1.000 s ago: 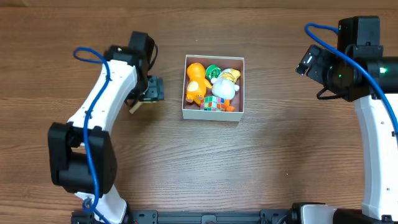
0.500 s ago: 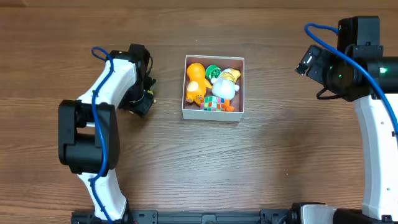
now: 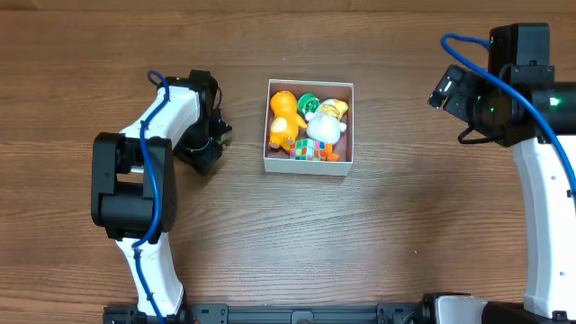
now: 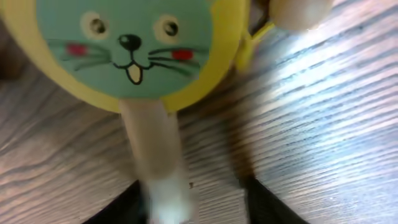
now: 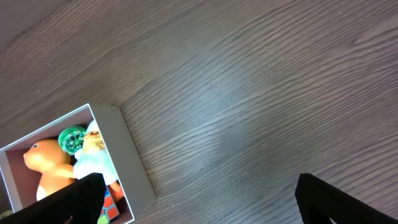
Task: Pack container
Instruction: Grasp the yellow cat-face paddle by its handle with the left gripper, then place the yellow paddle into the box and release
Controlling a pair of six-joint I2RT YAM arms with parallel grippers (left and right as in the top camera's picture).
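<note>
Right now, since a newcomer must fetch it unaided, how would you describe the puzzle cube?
Find the white box in the middle of the wooden table. Among the toys inside, look along the wall nearest the robot's base. The cube is the only blocky piece chequered in many colours, beside an orange figure and a white toy.

Overhead view evenly lit; left wrist close-up blurred, glare on the table (image 4: 323,81).

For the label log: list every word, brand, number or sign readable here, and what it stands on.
None can be read in any view.
The cat-face toy: a drawn face only, no letters.
The container: plain white walls; any marks on the toys inside are too small to tell.
</note>
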